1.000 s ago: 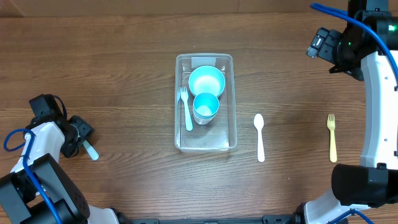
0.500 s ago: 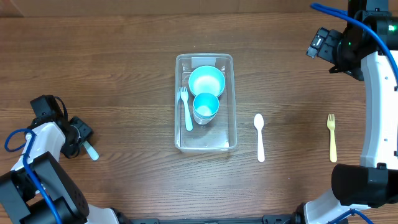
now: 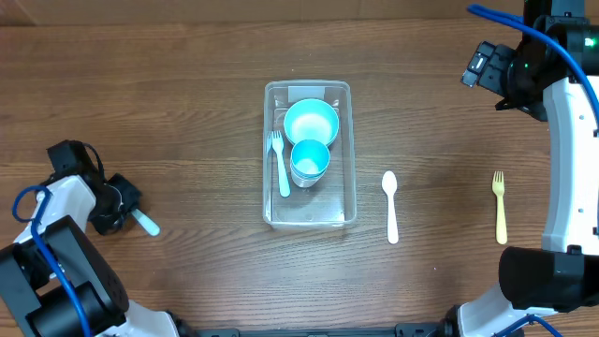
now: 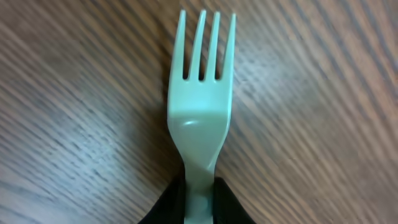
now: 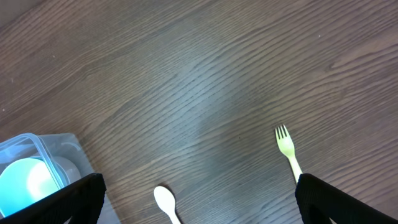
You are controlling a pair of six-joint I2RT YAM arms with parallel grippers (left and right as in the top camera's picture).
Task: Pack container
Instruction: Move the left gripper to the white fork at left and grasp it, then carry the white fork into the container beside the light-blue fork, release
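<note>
left end effector [image 4: 199, 196]: closed in, pinching pale fork [image 4: 200, 118] handle | right end effector [image 5: 199, 193]: spread, unmoved

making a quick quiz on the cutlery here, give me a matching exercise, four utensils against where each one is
Things:
1. white spoon
2. yellow fork
3. light-blue fork
4. pale green fork

Places:
a. inside the container
b. between the fingers of the left gripper
c. on the table, beyond the spoon from the container
d. on the table, next to the container

Pairs: 1-d, 2-c, 3-a, 4-b
</note>
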